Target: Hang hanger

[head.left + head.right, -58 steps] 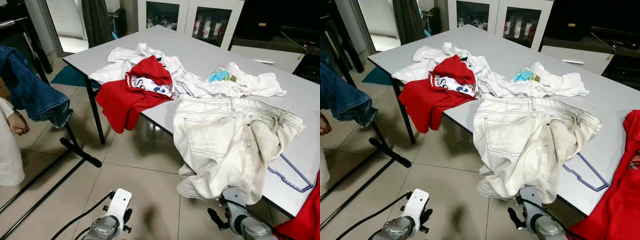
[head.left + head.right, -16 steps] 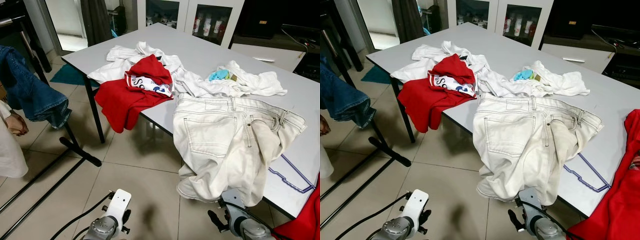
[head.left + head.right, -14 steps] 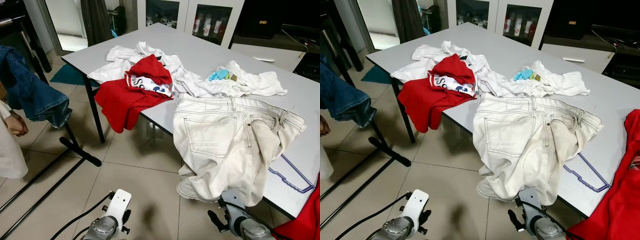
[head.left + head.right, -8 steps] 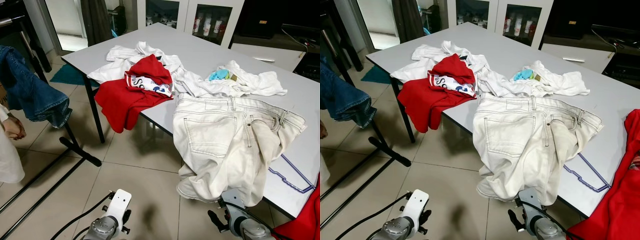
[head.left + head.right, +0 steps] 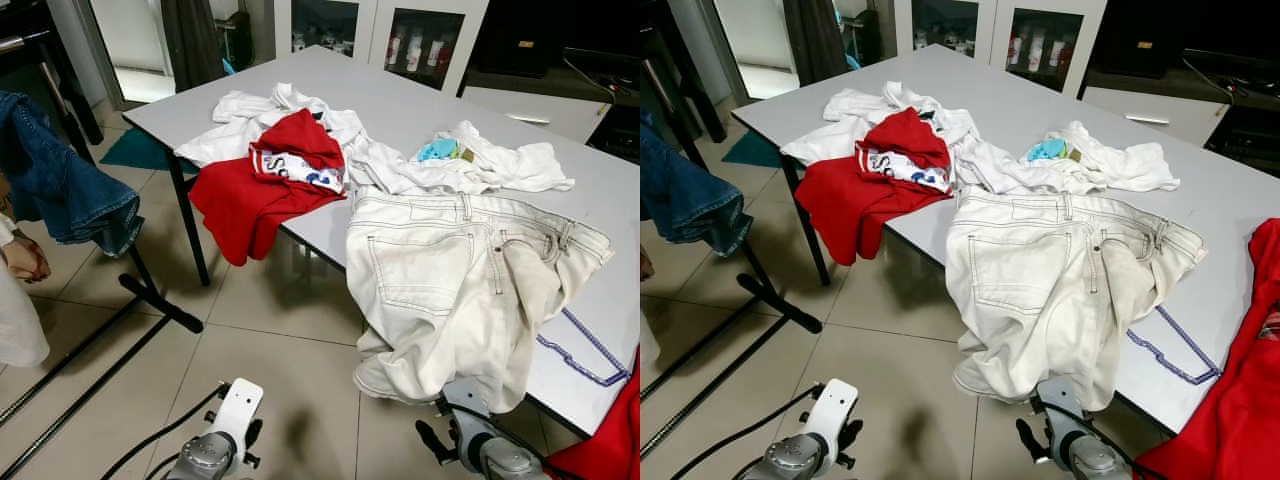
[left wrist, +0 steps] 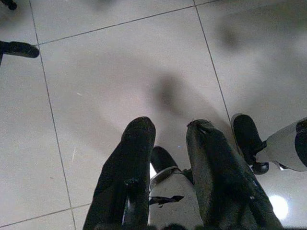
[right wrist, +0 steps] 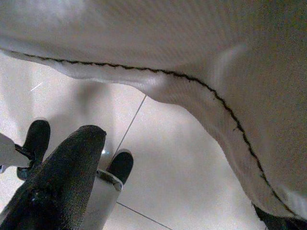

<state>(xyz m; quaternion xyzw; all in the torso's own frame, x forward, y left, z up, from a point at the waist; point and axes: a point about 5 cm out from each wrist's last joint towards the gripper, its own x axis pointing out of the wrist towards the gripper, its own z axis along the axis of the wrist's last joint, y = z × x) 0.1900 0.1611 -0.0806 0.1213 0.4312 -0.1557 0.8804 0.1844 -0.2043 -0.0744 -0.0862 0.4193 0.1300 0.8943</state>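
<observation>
I see a grey worktop (image 5: 420, 110) running away from me on dark legs, standing on a pale tiled floor (image 5: 270, 330); a heap of white garments (image 5: 250, 115) lies at its far left corner, with a red shirt (image 5: 265, 180) on top of them, its lower part hanging over the near edge; more white cloth (image 5: 500, 165) lies toward the middle, with a small blue and green piece (image 5: 440, 151) on it; nearer me, white jeans (image 5: 450, 290) are spread on the worktop and droop over its edge; just beside them lies a purple-edged hanger (image 5: 585, 350), flat on the surface; red fabric (image 5: 1240, 400) lies at the near right corner.
</observation>
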